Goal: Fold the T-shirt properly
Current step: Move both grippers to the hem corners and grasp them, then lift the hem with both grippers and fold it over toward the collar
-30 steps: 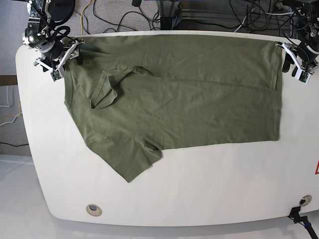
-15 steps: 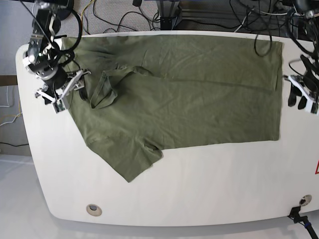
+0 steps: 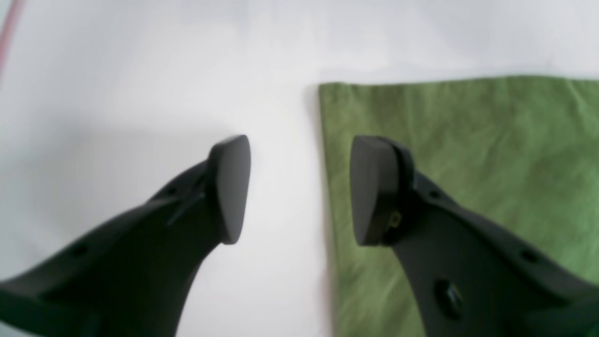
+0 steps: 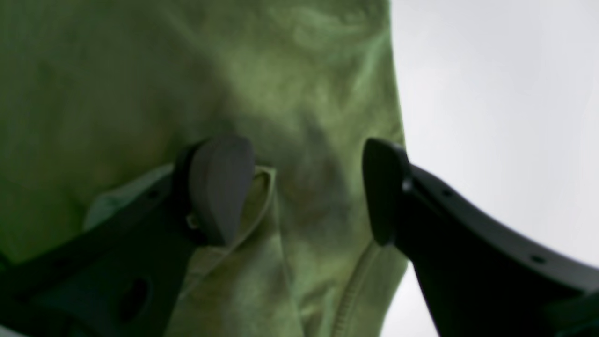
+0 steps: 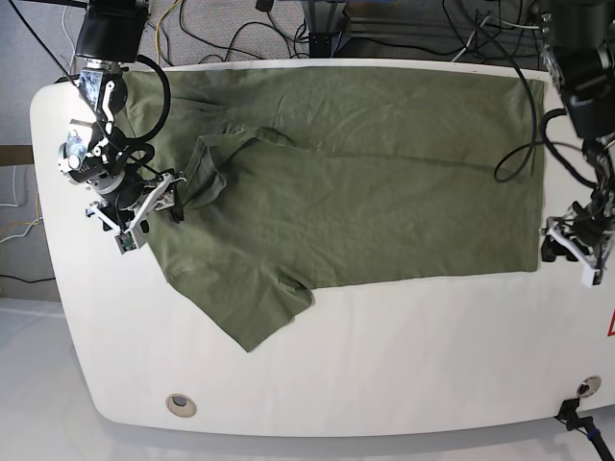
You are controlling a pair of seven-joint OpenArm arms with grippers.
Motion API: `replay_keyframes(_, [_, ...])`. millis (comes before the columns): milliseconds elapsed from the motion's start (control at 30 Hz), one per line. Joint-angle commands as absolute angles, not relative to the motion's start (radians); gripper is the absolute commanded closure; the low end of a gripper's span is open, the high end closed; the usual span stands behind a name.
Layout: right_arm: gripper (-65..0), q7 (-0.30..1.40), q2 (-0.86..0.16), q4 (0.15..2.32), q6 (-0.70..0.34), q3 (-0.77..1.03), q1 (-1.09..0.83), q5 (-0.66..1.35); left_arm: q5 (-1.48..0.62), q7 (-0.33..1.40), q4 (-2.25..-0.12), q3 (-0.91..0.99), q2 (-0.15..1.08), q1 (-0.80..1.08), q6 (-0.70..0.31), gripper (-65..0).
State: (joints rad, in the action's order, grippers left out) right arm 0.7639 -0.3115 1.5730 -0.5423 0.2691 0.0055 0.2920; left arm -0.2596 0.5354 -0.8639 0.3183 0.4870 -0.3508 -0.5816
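Base view: T-shirt (image 5: 356, 182) flat on table (image 5: 384, 355); both arms' jaws released, cables (image 5: 240, 29) behind.

The T-shirt (image 5: 365, 182) lies spread across the table's (image 5: 384, 365) far half. The right gripper (image 5: 154, 206) hangs over its collar end, the left gripper (image 5: 567, 248) beside the opposite near corner.

A white table (image 5: 384, 365) with rounded corners — black cables (image 5: 240, 29) tangled on the floor behind it.
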Motion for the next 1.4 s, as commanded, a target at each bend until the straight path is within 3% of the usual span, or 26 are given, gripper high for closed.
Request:
replay_keyframes(0, [-39.1, 0.740, -0.329, 1.586, -0.539, 0.275, 0.028, 0.303, -0.271, 0.476, -0.760, 0.291, 0.507, -0.438, -0.585, -32.1])
replay_keyframes(333, [-39.1, 0.740, -0.346, 1.590, -0.544, 0.275, 0.027, 0.303, -0.269, 0.318, -0.466, 0.122, 0.470, -0.579, -0.579, -32.1])
replay_keyframes(600, [-39.1, 0.740, -0.343, 1.586, -0.538, 0.277, 0.056, 0.303, -0.274, 0.317, -0.460, 0.051, 0.440, -0.587, -0.579, -31.5])
replay_keyframes(733, [-39.0, 0.740, -0.341, 1.515, -0.538, 0.278, 0.124, 0.302, -0.274, 0.317, -0.490, 0.053, 0.440, -0.567, -0.579, -21.5])
replay_keyframes(867, [-39.0, 0.736, -0.337, 1.354, -0.538, 0.275, 0.271, 0.302, -0.275, 0.317, -0.493, 0.054, 0.440, -0.549, -0.579, -5.2])
replay_keyframes(933, [-39.2, 0.705, -0.320, 1.236, -0.538, 0.275, 0.372, 0.302, -0.275, 0.317, -0.493, 0.054, 0.440, -0.547, -0.579, 0.0])
replay_keyframes(1200, [-39.4, 0.424, -0.294, 0.665, -0.538, 0.099, 0.722, 0.208, -0.277, 0.317, -0.493, 0.054, 0.441, -0.527, -0.579, 0.0])
replay_keyframes(1367, [-39.4, 0.317, -0.285, 0.499, -0.536, 0.082, 0.779, 0.148, -0.277, 0.317, -0.498, 0.054, 0.441, -0.506, -0.582, 0.0])
